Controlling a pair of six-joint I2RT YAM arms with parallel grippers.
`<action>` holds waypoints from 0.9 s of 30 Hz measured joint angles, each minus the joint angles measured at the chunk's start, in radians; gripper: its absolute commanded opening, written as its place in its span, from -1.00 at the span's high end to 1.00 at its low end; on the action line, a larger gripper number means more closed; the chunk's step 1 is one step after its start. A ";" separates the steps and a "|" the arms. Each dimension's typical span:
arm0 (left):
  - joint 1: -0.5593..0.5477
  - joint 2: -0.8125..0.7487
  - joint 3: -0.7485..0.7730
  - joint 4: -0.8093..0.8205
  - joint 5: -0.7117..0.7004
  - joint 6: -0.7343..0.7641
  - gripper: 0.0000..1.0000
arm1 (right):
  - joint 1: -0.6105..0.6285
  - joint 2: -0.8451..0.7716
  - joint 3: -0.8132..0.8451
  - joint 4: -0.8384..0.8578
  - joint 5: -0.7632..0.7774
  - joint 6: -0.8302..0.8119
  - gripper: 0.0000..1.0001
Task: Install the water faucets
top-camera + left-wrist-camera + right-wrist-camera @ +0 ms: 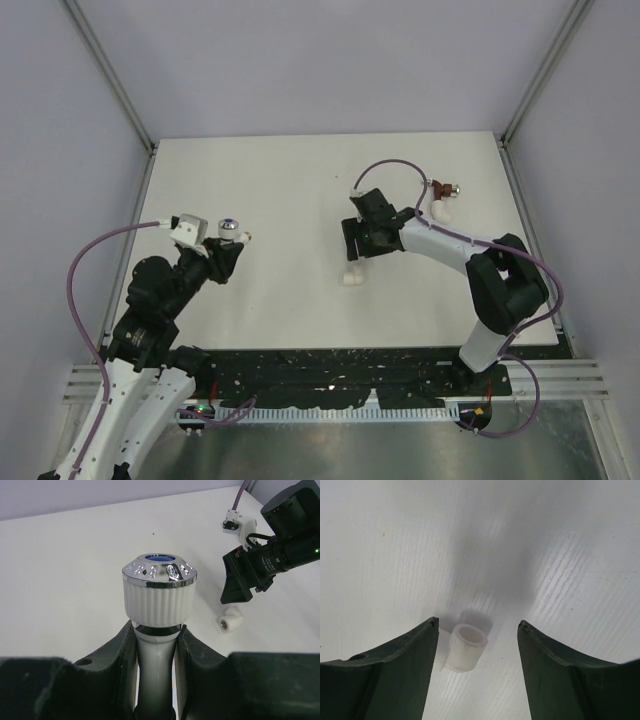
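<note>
My left gripper (156, 647) is shut on the stem of the white faucet (159, 587), just below its silvery blue-dotted knob. In the top view the left gripper (222, 252) holds this faucet (229, 229) above the table's left side. The dark red faucet (443, 187) lies at the far right, touching a white fitting (438, 209). My right gripper (478, 625) is open and hovers over a plain white elbow fitting (465, 647), which lies between the jaws, nearer the left one. In the top view the right gripper (355, 255) is just above that fitting (352, 279).
The white table (280, 190) has metal frame posts at its back corners and grey walls around it. A black perforated strip (330, 370) runs along the near edge. In the left wrist view the right arm's wrist (280, 550) hangs over the elbow fitting (230, 621).
</note>
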 measured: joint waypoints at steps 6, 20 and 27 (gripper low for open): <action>0.000 0.000 -0.001 0.000 0.000 0.001 1.00 | 0.003 -0.066 0.013 -0.071 0.017 -0.156 -0.52; 0.000 0.001 -0.001 0.000 0.000 0.002 1.00 | 0.003 -0.113 0.036 -0.145 -0.006 -0.217 -0.54; 0.000 0.001 -0.001 0.000 0.000 0.002 1.00 | 0.005 -0.114 0.036 -0.200 -0.085 -0.468 -0.53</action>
